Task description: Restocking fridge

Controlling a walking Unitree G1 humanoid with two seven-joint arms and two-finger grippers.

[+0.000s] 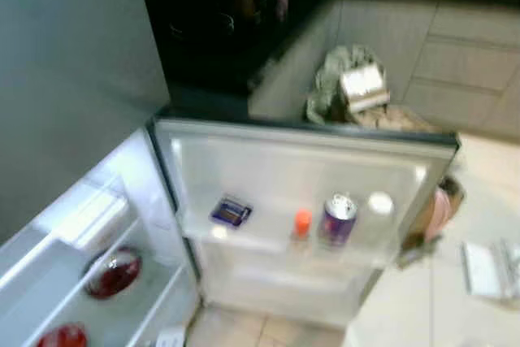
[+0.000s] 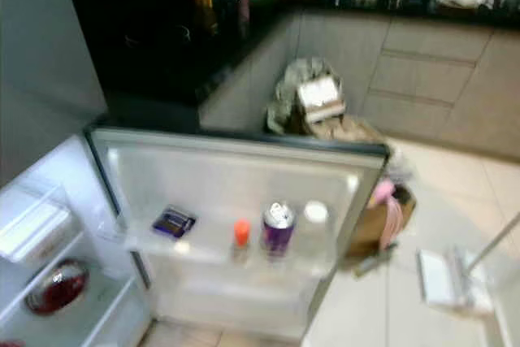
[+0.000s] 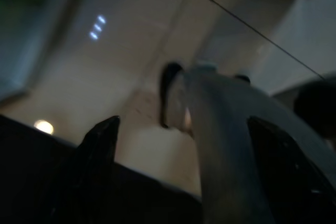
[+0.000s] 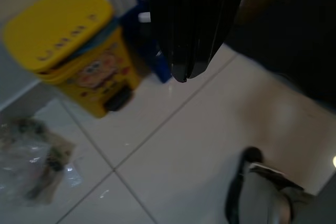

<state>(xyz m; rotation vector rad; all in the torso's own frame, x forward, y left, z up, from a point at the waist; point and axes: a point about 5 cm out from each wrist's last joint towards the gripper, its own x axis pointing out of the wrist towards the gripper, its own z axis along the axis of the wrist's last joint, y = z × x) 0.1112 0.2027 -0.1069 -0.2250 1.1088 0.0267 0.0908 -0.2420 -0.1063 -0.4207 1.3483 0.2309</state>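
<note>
Fridge door (image 1: 244,137), swung open; we read no label on anything, all too blurred. On its door shelf (image 1: 244,241) we list, from the hinge side: a dark blue flat packet (image 1: 231,212) lying flat; a small orange-capped bottle (image 1: 301,223), upright; a purple can (image 1: 338,219), upright, silver top uppermost; a white-lidded jar (image 1: 379,204), upright. Inside the fridge, on a shelf: a red covered bowl (image 1: 113,272).

Left pincer (image 3: 181,129): released, fingers apart, hanging over floor.

Right pincer (image 4: 190,69): clenched on nothing, above floor tiles near a yellow pedal bin (image 4: 73,51).
</note>
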